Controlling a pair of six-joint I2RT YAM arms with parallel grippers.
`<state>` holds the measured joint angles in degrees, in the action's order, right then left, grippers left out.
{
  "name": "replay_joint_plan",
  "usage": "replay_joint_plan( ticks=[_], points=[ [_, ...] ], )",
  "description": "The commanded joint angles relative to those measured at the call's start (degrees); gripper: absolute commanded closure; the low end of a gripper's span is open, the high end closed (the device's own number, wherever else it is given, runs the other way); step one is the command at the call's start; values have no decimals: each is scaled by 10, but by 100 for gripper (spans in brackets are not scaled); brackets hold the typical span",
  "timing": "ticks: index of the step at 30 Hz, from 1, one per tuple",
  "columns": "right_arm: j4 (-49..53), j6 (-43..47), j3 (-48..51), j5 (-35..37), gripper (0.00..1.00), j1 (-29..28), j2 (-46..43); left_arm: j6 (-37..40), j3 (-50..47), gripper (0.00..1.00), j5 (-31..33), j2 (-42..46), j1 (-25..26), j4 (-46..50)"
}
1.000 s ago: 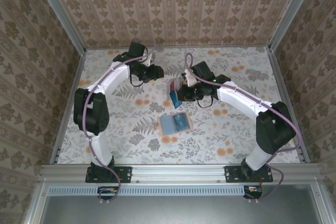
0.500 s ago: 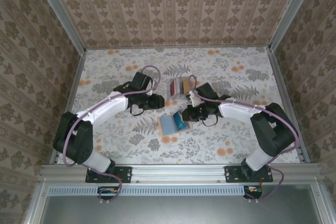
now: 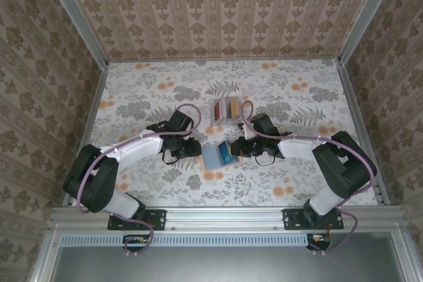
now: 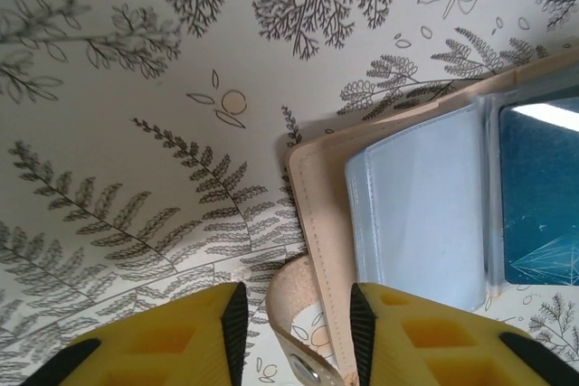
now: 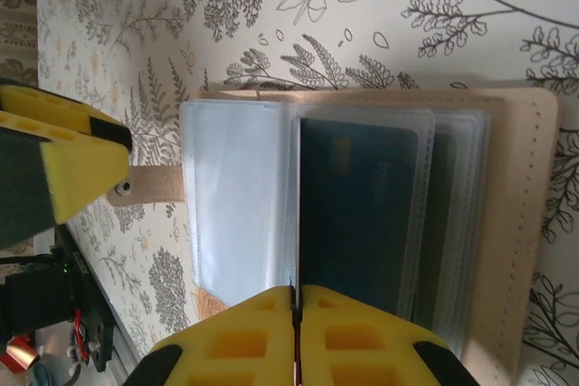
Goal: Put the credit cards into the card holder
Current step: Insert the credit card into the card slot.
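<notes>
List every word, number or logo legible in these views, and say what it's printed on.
None can be read.
Blue card in the card holder: faint marks, too blurred to read.
Rack of upright cards: too small to read.
Credit card pinched edge-on in the right claw: no legible text on its visible face.

Floral table (image 3: 132, 90) bears the open card holder (image 3: 210, 157) and a card rack (image 3: 225, 109).

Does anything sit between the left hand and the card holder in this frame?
Nothing visible does. The left hand is open and already at the card holder. Its fingers sit either side of the holder's snap strap, with bare patterned table beside it.
</notes>
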<state>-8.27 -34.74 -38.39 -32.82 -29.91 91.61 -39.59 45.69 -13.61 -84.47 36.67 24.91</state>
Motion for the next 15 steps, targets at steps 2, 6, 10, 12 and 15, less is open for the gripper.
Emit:
replay_joint_plan(
  ticks=[2,6,10,12,15],
  points=[
    [-30,-9,9,0,90,-4,3,-14,16,70,11,-28,15,2],
    [-26,-9,9,-10,90,-5,-1,-13,23,77,18,-46,20,4],
    [-27,-12,13,-8,90,-6,12,-12,23,80,17,-55,21,2],
    [-29,-24,16,4,90,-6,15,-12,24,81,18,-55,22,4],
    [-31,-32,17,6,90,-6,26,-12,24,84,19,-55,22,4]
  ],
)
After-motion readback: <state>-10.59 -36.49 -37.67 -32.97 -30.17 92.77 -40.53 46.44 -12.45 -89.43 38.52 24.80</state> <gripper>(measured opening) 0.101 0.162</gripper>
